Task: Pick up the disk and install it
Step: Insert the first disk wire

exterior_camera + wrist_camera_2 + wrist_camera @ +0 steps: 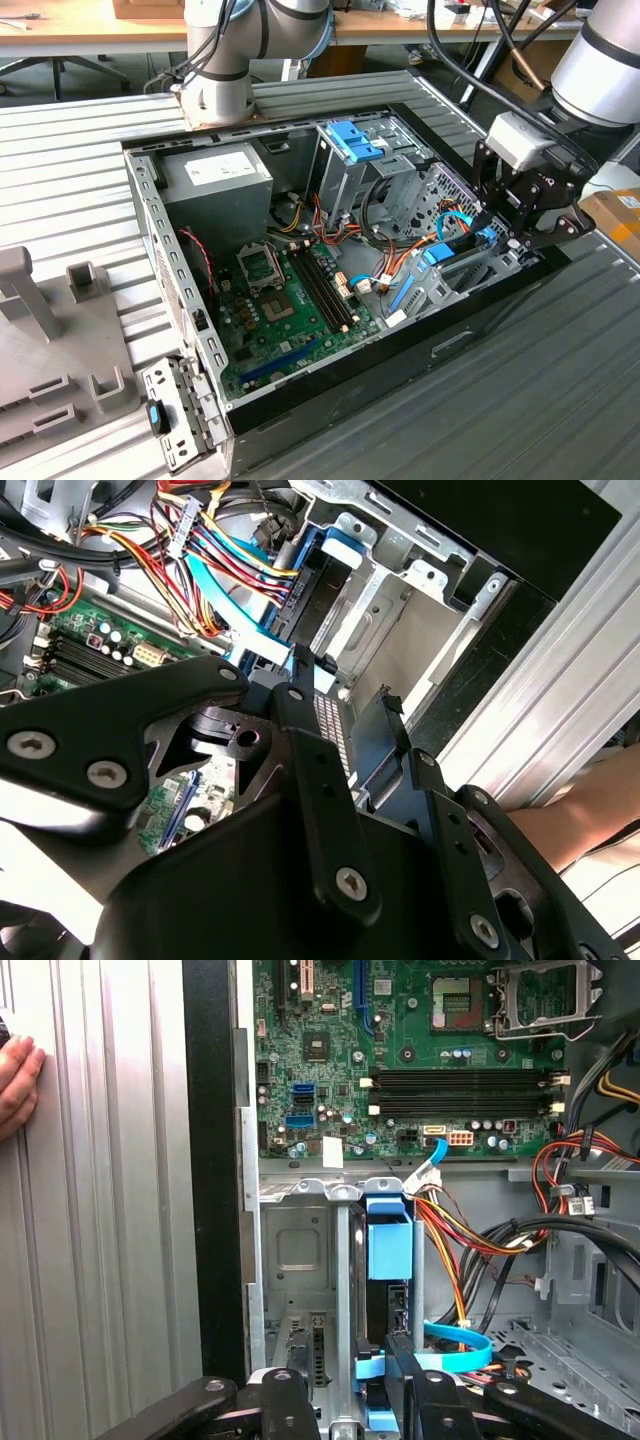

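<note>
Exterior view: claw at case's 3 o'clock straddles disk, edge-on in bay; cannot tell grip. Pick-up done, seating likely unfinished.

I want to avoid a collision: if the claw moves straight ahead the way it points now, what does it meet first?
Most likely the disk, standing on edge in the metal cage just ahead of the claw. How near it is, I cannot judge.
</note>
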`<state>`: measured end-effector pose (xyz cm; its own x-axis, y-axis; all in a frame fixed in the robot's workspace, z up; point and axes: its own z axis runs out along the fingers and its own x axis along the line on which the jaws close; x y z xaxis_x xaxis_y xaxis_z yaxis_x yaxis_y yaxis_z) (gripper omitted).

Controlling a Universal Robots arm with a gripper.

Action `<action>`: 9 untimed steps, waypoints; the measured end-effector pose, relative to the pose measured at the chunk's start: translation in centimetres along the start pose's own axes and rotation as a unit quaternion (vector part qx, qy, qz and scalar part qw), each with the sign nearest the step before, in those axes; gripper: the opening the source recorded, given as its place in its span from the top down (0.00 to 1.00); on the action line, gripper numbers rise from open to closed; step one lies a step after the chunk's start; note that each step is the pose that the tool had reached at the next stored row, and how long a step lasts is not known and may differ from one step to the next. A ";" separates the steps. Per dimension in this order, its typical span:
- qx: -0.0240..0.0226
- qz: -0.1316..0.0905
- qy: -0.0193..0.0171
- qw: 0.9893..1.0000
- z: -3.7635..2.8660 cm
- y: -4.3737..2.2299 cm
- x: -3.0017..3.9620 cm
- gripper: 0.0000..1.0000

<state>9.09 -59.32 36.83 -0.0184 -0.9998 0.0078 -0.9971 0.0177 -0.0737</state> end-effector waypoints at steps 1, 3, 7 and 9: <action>0.000 0.000 0.000 1.000 0.06 0.00 0.00 0.58; 0.000 0.000 -0.001 1.000 0.08 0.01 0.00 0.58; 0.000 0.000 -0.001 1.000 0.31 0.03 0.00 0.58; 0.000 0.000 -0.001 1.000 0.33 0.03 0.00 0.58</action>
<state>9.08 -59.33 36.50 -0.0184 -0.9998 0.0067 -0.9971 0.0179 -0.0737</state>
